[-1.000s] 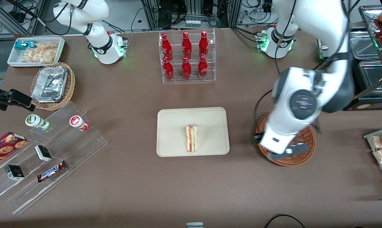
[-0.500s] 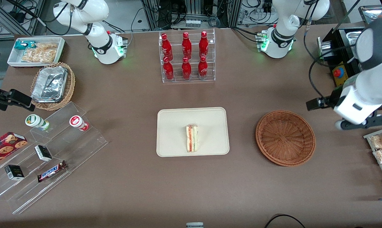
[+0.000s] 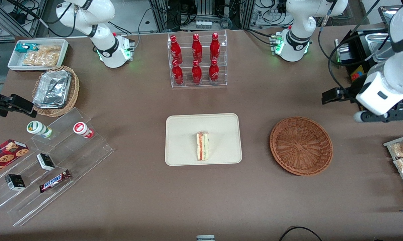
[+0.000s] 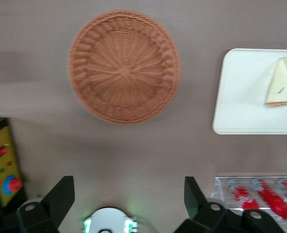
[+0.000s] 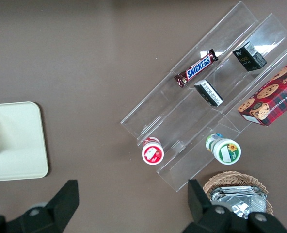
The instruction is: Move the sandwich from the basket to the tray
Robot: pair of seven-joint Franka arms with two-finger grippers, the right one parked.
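item: triangular white-bread sandwich [image 3: 202, 146], resting on flat cream rectangular tray [image 3: 181, 127]. round reddish-brown wicker basket [image 3: 301, 145] now uncovered, empty. gripper [image 4: 129, 200] withdrawn toward working arm's end, fingers apart, holding nothing. transfer judged complete.

Hand [image 3: 382, 115] raised at the working arm's end of the tabletop [image 3: 137, 201], fingers [image 4: 61, 199] spread wide, nothing between them. Bare brown tabletop separates basket [image 3: 301, 145] and tray [image 3: 181, 134]; that lane is clear. Basket holds nothing. Sandwich [image 3: 202, 146] sits on the tray, with bare tray surface around it. Bottle rack [image 3: 197, 59] stands well apart from the tray, farther from the front camera. Snack packs [image 3: 402, 155] lie near the basket, toward the working arm's end.
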